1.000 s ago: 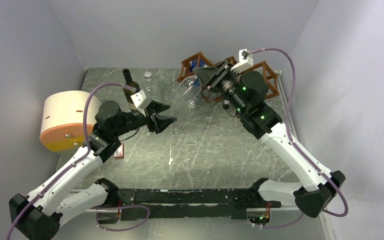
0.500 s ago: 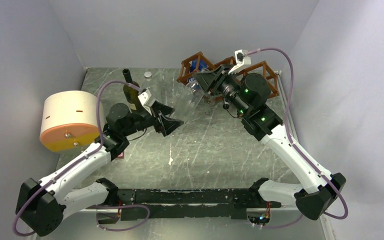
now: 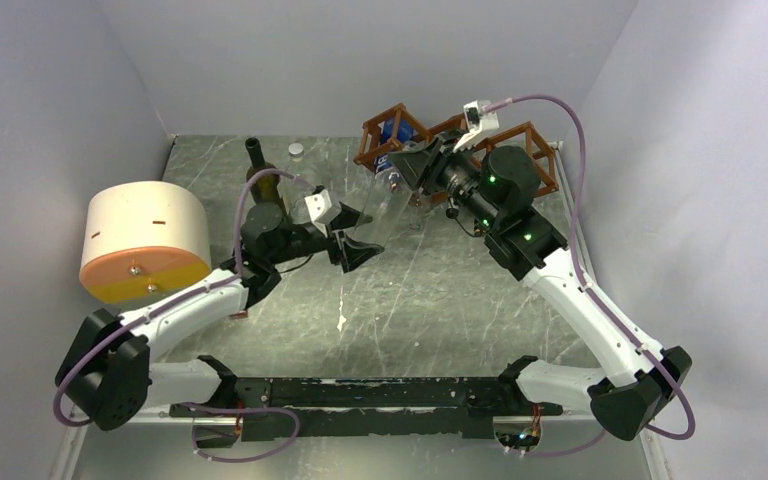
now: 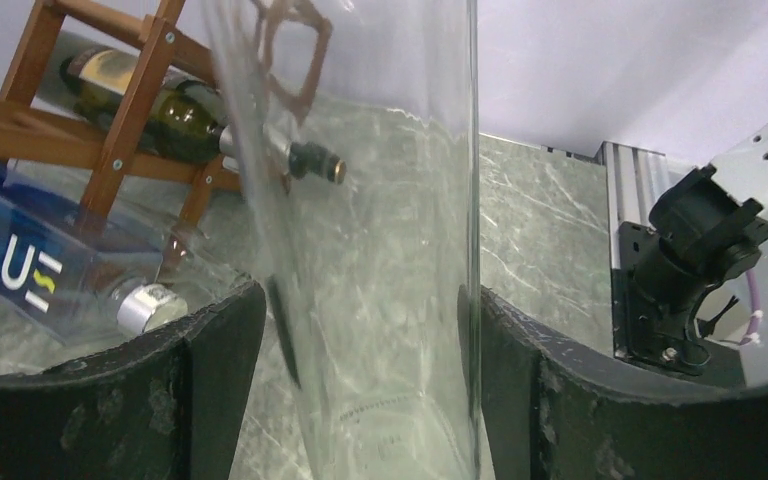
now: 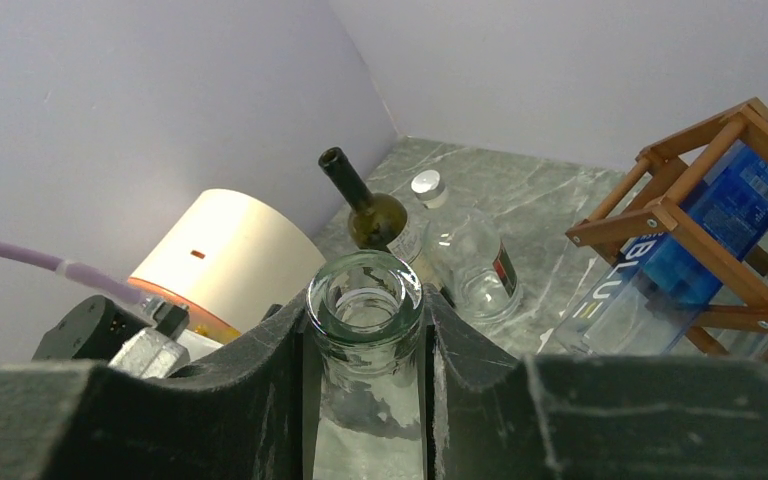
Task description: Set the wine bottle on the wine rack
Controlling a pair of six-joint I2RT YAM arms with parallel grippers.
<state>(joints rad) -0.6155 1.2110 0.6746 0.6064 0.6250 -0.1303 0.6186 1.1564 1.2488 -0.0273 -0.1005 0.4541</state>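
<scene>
Beside reddish-brown lattice wine rack (image 5: pixel 660 213), my right gripper (image 5: pixel 365 300) pinches clear glass wine bottle (image 4: pixel 380 200) by its neck; left gripper (image 3: pixel 365 235) straddles it, grip unclear: may slip.

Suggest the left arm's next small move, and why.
Probably close the left pincer firmly on the clear bottle: its fingers flank the glass body, contact unclear, while the right pincer holds only the neck.

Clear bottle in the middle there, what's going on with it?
The right tool is shut on the neck of the clear bottle, holding it tilted near the wine rack. The left tool straddles the bottle's body; whether it presses on the glass is unclear. The rack already holds a blue bottle and a dark green bottle.
</scene>
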